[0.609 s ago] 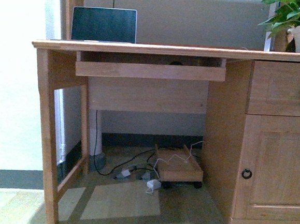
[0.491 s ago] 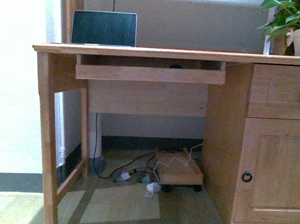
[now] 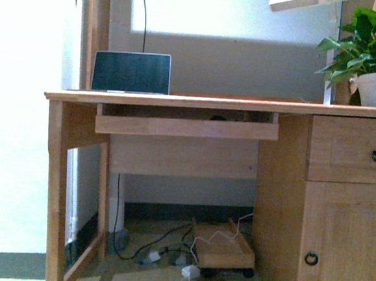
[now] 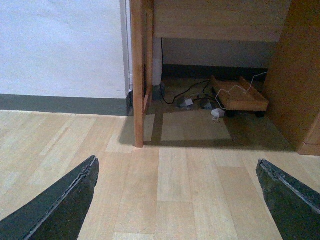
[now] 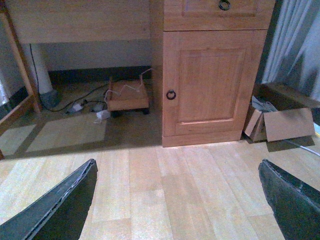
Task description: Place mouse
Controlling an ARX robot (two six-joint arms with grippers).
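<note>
Holding the left gripper (image 4: 176, 161) wide open, fingers (image 4: 65, 200) spread over the plank floor (image 4: 175, 200), clasping nothing, touching nothing. Holding the right gripper (image 5: 177, 162) equally splayed before the cabinet door (image 5: 210, 85), empty too. Spotting the mouse (image 3: 218, 117) only as a dark domed sliver on the pull-out tray (image 3: 186, 127) beneath the desk top (image 3: 210, 102), right of the laptop (image 3: 131, 72), in neither gripper.

The front camera sits low and well back, facing the worktop (image 3: 178, 101) edge-on at 12 o'clock. The left wrist camera tilts down over the floor (image 4: 175, 190), past the left fingers (image 4: 60, 205), toward the desk leg (image 4: 137, 75). The right wrist camera looks past the right fingers (image 5: 55, 210) toward the cupboard door (image 5: 212, 82). All three see the small wooden cart (image 3: 223, 251) under the worktop, at 5 o'clock in the front view.
</note>
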